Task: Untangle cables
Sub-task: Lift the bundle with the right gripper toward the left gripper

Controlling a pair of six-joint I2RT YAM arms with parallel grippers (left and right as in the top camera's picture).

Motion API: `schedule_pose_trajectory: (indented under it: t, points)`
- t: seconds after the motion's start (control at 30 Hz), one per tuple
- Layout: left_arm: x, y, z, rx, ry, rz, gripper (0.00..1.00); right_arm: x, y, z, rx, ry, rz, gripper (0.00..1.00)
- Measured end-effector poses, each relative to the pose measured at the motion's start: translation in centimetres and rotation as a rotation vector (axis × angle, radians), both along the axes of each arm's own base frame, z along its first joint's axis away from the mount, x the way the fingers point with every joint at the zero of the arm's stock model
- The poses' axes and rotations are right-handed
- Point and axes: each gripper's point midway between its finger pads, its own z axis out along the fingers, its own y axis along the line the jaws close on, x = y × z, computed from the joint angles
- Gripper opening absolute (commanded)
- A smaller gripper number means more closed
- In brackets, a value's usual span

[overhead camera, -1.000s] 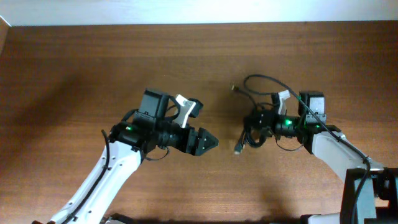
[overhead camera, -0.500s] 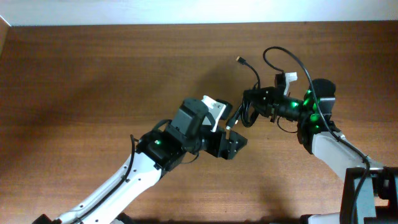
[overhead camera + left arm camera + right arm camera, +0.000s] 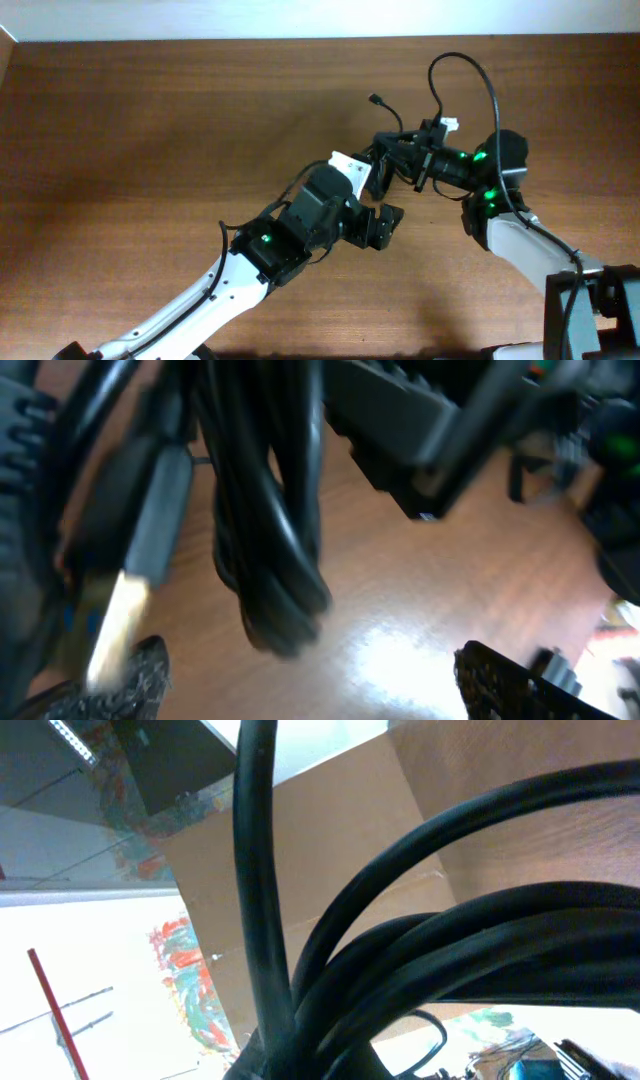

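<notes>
Overhead, the right gripper (image 3: pixel 395 160) clamps one bundle of cables (image 3: pixel 380 175) above the table (image 3: pixel 150 130), with one plug end (image 3: pixel 377 100) sticking free. The left gripper (image 3: pixel 320 680) gapes wide and empty beneath the hanging loops. They look like three or four cords, but are too blurred to count.

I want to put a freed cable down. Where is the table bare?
Bare: the left half of the table, from the left arm to the far edge, and the near strip between the arms. Crowded: middle right, where the right gripper holds the cables by the open left gripper.
</notes>
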Motion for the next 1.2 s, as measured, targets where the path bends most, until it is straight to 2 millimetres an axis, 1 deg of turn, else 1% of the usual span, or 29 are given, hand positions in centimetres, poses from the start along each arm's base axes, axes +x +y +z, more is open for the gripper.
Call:
schedule_pose_trajectory:
  t: [0.17, 0.23, 0.27, 0.33, 0.37, 0.4, 0.5, 0.53, 0.57, 0.6, 0.73, 0.83, 0.87, 0.9, 0.93, 1.0, 1.03, 1.07, 1.2]
  points:
    - [1.1, 1.2, -0.6, 0.042, -0.022, 0.081, 0.87, -0.7, 1.4, 0.2, 0.006, 0.005, 0.035, 0.08]
    - [1.5, 1.4, -0.4, 0.046, -0.042, 0.102, 0.84, -1.4, 2.4, 0.2, 0.006, 0.005, 0.073, 0.08]
    - [1.7, 1.3, -0.1, 0.037, -0.055, 0.107, 0.66, -2.1, 3.2, 0.1, 0.005, 0.010, 0.108, 0.08]
    - [1.9, 1.3, 0.0, 0.039, -0.062, 0.113, 0.39, -2.9, 4.1, 0.1, 0.005, 0.010, 0.146, 0.08]
    - [1.9, 1.4, 0.0, 0.040, -0.064, 0.115, 0.31, -3.1, 4.3, 0.1, 0.005, 0.009, 0.153, 0.08]
    - [2.0, 1.4, 0.0, 0.044, -0.069, 0.115, 0.29, -3.2, 4.3, 0.1, 0.005, 0.009, 0.161, 0.08]
    - [2.0, 1.6, -0.1, 0.051, -0.069, 0.122, 0.16, -3.3, 4.4, 0.2, 0.005, 0.008, 0.167, 0.08]
    - [2.0, 1.6, -0.2, 0.053, -0.065, 0.124, 0.11, -3.3, 4.4, 0.2, 0.005, 0.007, 0.169, 0.08]
    - [2.0, 1.7, -0.2, 0.056, -0.063, 0.128, 0.04, -3.3, 4.4, 0.2, 0.005, 0.005, 0.169, 0.08]
    - [2.0, 1.7, -0.3, 0.057, -0.060, 0.128, 0.00, -3.3, 4.3, 0.2, 0.006, 0.005, 0.169, 0.08]
    - [1.6, 1.3, -0.3, 0.040, -0.046, 0.091, 0.00, -3.3, 3.8, 0.2, 0.001, -0.008, 0.174, 0.08]
    - [0.7, 0.3, -0.2, 0.025, -0.054, -0.034, 0.00, -3.6, 2.7, 0.2, -0.023, -0.094, 0.205, 0.10]
    - [0.4, -0.1, -0.2, 0.021, -0.059, -0.073, 0.00, -3.7, 2.2, 0.2, -0.031, -0.124, 0.219, 0.14]
    - [0.0, -0.4, -0.2, 0.016, -0.064, -0.122, 0.00, -4.0, 1.7, 0.3, -0.037, -0.157, 0.238, 0.29]
    - [-0.4, -0.7, -0.2, 0.012, -0.068, -0.162, 0.00, -4.1, 1.1, 0.4, -0.044, -0.186, 0.246, 0.45]
    - [-1.1, -1.2, 0.1, -0.002, -0.077, -0.221, 0.00, -3.9, -0.3, 0.4, -0.059, -0.238, 0.243, 0.68]
    - [-1.4, -1.3, 0.0, -0.004, -0.074, -0.240, 0.00, -3.9, -0.9, 0.4, -0.067, -0.270, 0.244, 0.75]
    - [-1.6, -1.3, 0.0, -0.004, -0.075, -0.252, 0.00, -4.1, -1.3, 0.4, -0.073, -0.300, 0.255, 0.77]
    - [-2.3, -1.7, 0.1, -0.009, -0.090, -0.313, 0.00, -5.0, -2.3, 0.4, -0.094, -0.423, 0.305, 0.79]
